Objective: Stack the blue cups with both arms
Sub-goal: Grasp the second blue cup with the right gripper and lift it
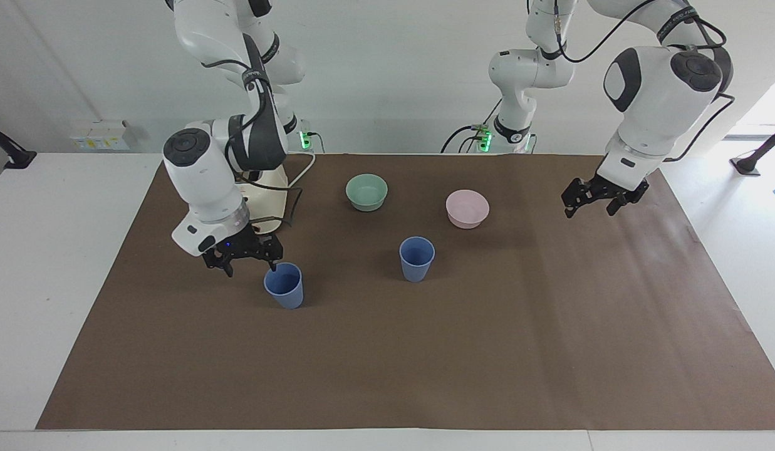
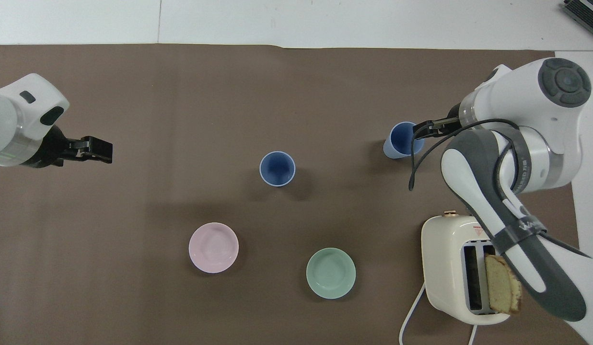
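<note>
Your right tool (image 1: 243, 255) – open, empty – sits just beside the upright blue cup (image 1: 284, 285); left tool (image 1: 603, 195) open, well apart.

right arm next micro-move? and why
Probably ease the open right gripper sideways and down to straddle the blue cup at that arm's end: one finger already sits by its rim, nothing gripped. The other blue cup stands apart, upright; the left gripper, open, hovers over bare mat.
</note>
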You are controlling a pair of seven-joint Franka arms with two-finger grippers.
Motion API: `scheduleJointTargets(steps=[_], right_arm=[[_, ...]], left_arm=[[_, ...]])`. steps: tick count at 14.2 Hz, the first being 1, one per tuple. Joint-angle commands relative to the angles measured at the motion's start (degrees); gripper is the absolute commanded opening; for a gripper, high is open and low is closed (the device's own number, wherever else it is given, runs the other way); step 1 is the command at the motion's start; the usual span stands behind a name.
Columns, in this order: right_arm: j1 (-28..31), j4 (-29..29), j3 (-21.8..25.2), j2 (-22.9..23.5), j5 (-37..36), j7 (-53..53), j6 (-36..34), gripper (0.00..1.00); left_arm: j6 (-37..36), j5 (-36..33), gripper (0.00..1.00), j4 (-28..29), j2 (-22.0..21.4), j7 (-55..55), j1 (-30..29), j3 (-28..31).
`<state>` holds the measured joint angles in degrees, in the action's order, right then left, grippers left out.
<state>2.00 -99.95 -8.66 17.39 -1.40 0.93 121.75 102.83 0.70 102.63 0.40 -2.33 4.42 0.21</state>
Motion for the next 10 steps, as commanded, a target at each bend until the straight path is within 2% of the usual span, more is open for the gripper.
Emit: scheduleJointTargets(steps=[1,8,9,10], right_arm=[[0.3,-0.5,-0.1,1.4,0.4,1.3,1.6,1.0],[0.4,-0.4,-0.1,4.1,-0.2,1.4,2.6,1.0],[0.3,-0.4,-0.1,4.1,-0.2,1.5,2.6,0.89],[0.1,-0.4,-0.1,4.1,-0.2,1.6,2.6,0.5]], left_arm=[[-3.1,-0.1,1.0,-0.1,-2.8,5.3,-2.1,-0.6],[-14.3,-0.9,1.0,-10.9,-3.7,5.1,-1.3,-1.3],[-16.2,-0.9,1.0,-12.9,-3.7,5.1,-1.3,-1.3],[-18.3,-0.9,1.0,-14.5,-3.7,5.1,-1.3,-1.4]])
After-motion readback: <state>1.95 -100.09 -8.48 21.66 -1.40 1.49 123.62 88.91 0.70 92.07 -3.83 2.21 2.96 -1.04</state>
